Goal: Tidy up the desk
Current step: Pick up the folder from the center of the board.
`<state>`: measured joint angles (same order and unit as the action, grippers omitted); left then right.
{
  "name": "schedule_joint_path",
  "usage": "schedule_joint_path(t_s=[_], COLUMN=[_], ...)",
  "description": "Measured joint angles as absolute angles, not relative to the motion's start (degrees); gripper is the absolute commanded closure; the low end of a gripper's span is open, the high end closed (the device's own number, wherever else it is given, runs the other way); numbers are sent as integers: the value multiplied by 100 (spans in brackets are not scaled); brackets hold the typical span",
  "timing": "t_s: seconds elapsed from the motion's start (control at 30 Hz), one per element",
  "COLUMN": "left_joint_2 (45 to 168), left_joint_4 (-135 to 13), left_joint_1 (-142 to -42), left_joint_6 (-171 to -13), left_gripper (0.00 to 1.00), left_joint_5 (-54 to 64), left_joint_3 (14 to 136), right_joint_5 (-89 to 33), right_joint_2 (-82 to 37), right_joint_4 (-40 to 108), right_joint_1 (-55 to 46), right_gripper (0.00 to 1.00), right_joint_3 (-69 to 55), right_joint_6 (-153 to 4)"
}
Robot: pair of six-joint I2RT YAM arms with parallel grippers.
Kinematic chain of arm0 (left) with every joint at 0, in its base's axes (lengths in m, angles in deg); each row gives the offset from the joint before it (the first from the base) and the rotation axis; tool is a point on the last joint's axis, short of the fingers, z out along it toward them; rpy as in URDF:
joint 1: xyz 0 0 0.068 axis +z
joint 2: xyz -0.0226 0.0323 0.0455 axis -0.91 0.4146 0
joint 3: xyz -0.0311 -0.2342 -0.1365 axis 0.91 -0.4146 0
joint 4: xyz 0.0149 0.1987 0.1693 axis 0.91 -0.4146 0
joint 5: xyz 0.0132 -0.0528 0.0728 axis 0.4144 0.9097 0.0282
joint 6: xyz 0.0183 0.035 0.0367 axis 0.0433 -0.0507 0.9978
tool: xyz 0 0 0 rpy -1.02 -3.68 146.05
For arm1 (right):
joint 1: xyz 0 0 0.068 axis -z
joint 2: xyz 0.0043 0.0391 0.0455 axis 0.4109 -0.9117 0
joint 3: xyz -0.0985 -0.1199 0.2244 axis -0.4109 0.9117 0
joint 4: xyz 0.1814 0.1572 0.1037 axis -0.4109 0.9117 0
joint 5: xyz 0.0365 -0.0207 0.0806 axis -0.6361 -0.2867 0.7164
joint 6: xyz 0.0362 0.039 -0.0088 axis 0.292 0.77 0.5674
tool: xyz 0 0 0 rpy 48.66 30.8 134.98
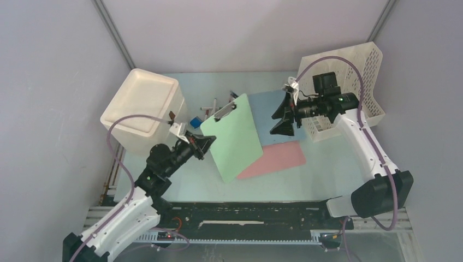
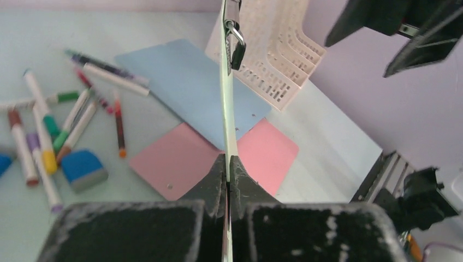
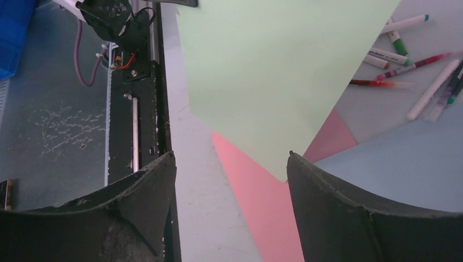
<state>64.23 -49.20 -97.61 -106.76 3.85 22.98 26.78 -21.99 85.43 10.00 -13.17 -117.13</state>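
Left fingers (image 2: 210,191) clamped on 1 green clipboard (image 1: 232,136), right fingers (image 3: 142,191) apart, 2 sheets (image 1: 278,155) on desk (image 1: 327,183)

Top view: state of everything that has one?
Green plastic clipboard: lifted off the desk, tilted, gripped at one edge.
Left pincer: shut on that clipboard.
Right pincer: open, empty.
Blue flat board: lying flat.
Pink flat board: lying flat.
Felt markers: loose, scattered flat.

clipboard (image 1: 233,139): smooth matt green plastic, shiny metal clip (image 2: 237,43). file rack (image 1: 366,76): perforated white plastic. desk (image 1: 306,180): smooth matt. markers (image 2: 42,112): glossy plastic.
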Motion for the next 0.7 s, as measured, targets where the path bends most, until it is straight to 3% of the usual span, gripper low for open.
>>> schedule_joint_path(t_s=[0.3,0.7], left_joint_2=[7682,8117], left_joint_4=[-4905,-4719], left_joint_1=[-9745,-9745], left_joint_6=[-9363,-8937], left_gripper=[100,100], left_joint_5=[1954,2975], left_joint_3=[3636,4035], right_joint_5=[3274,3576], right_joint_2=[-1862,-1659], right_joint_4=[8381,7437], right_joint_1=[1522,2045], right_gripper=[16,15], right_joint_3=[-718,-176], right_joint_6=[-12078,-11706])
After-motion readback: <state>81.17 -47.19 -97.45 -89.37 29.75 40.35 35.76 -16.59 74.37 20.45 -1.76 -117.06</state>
